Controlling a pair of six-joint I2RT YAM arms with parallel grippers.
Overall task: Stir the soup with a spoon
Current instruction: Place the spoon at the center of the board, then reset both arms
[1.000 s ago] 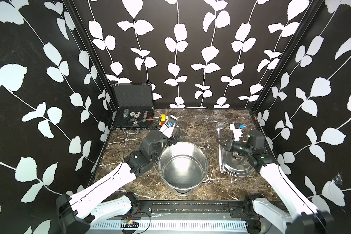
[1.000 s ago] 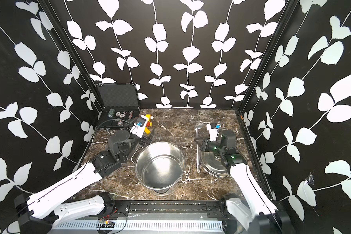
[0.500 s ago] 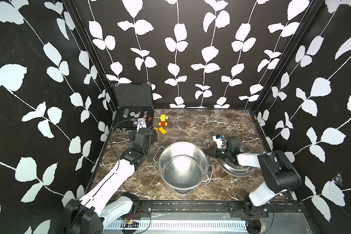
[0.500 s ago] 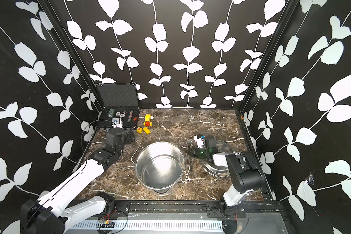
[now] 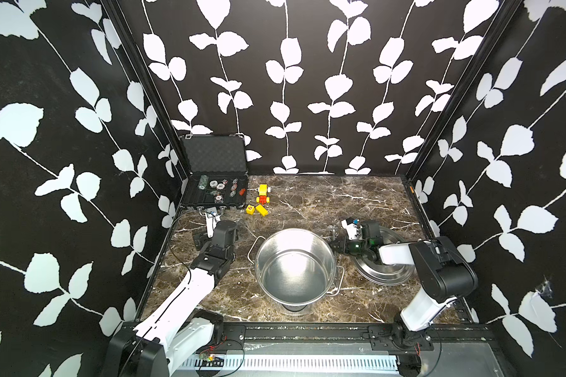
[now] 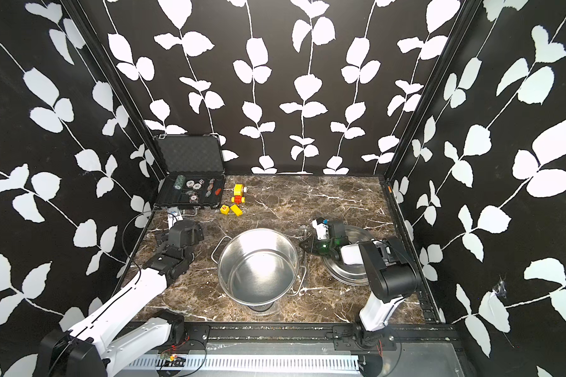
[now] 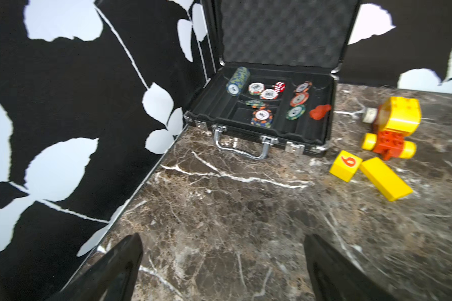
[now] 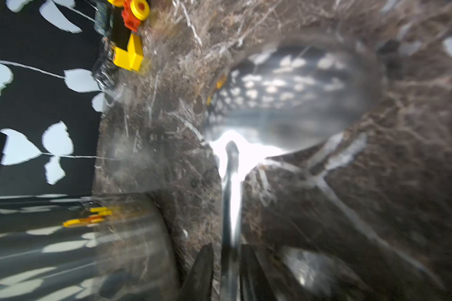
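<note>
The steel pot (image 5: 294, 261) (image 6: 257, 261) stands mid-table, its inside bare and shiny, with no soup to be seen. The spoon's small bowl (image 5: 333, 229) (image 6: 304, 231) rests on the marble just behind the pot's right rim. In the right wrist view the spoon's slim handle (image 8: 230, 198) runs back between my right gripper's fingers. The right gripper (image 5: 333, 244) (image 6: 303, 244) (image 8: 227, 247) lies low between pot and lid, its jaws slightly parted around the handle, a thin gap on one side. My left gripper (image 5: 206, 236) (image 6: 164, 236) (image 7: 222, 237) stands wide open and empty over bare marble near the left wall.
The flat steel lid (image 5: 389, 271) (image 6: 350, 271) lies right of the pot, under my right forearm. An open black case (image 5: 214, 204) (image 7: 245, 133) with poker chips sits at the back left. Yellow and red toy blocks (image 5: 262, 196) (image 7: 392, 122) lie beside it.
Both arms have come down from a raised pose. The left arm drew back toward the left wall. The right gripper sank beside the pot and its jaws parted a little around the spoon handle.
</note>
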